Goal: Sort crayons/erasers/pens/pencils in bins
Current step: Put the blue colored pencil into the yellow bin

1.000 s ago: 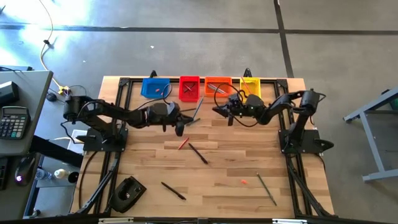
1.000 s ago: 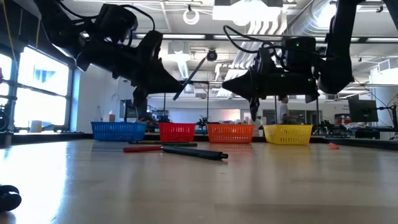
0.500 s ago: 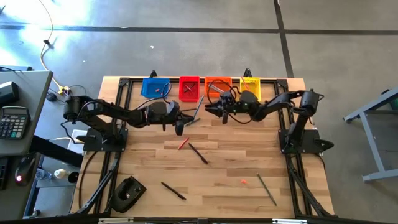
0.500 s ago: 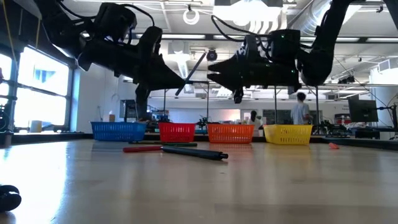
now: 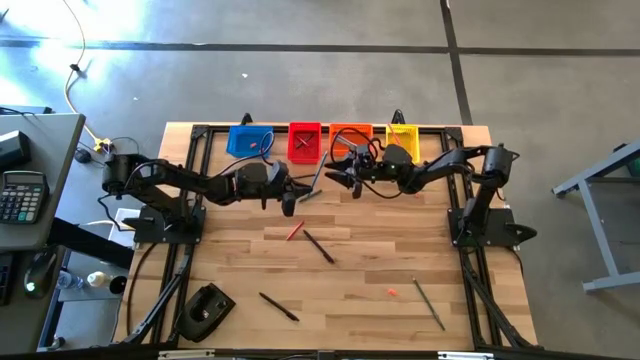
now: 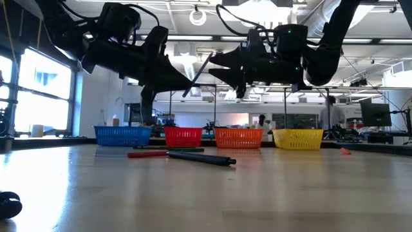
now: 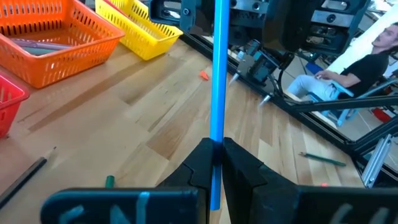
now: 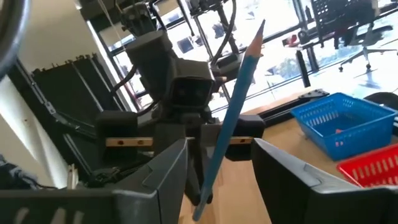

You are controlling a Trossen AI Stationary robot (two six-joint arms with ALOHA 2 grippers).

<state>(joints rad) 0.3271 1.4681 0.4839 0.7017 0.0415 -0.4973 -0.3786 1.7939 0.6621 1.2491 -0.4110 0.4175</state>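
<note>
My left gripper (image 5: 293, 192) hangs above the table in front of the red bin (image 5: 304, 141), shut on a blue pencil (image 7: 217, 74). The pencil slants up toward the far right, its sharpened tip (image 8: 261, 26) uppermost. My right gripper (image 8: 217, 163) is open; its fingers stand just short of the pencil's shaft (image 8: 231, 118), and I see no touch. The blue bin (image 5: 249, 140), orange bin (image 5: 350, 138) and yellow bin (image 5: 402, 137) line the far edge. A small pink-red eraser (image 5: 392, 293) lies near the front right. My left gripper pinches the pencil's lower part (image 7: 216, 163) between its two fingers, a short stub reaching back past the fingertips. The fingers come nearly level from the table's left. The pencil is lifted clear of the table and sticks out beyond the fingers, tilted upward.
On the table lie a red stick (image 5: 294, 230), a dark pen (image 5: 319, 246), another dark pen (image 5: 278, 306) and a grey pencil (image 5: 430, 304). A black object (image 5: 205, 312) sits at the near left corner. The bins hold a few sticks.
My right gripper has moved up and toward the table's left, from beside the orange and yellow bins to the pencil in my left gripper. Its fingers have opened and now stand just short of the shaft. The left gripper and the pencil have stayed put.
</note>
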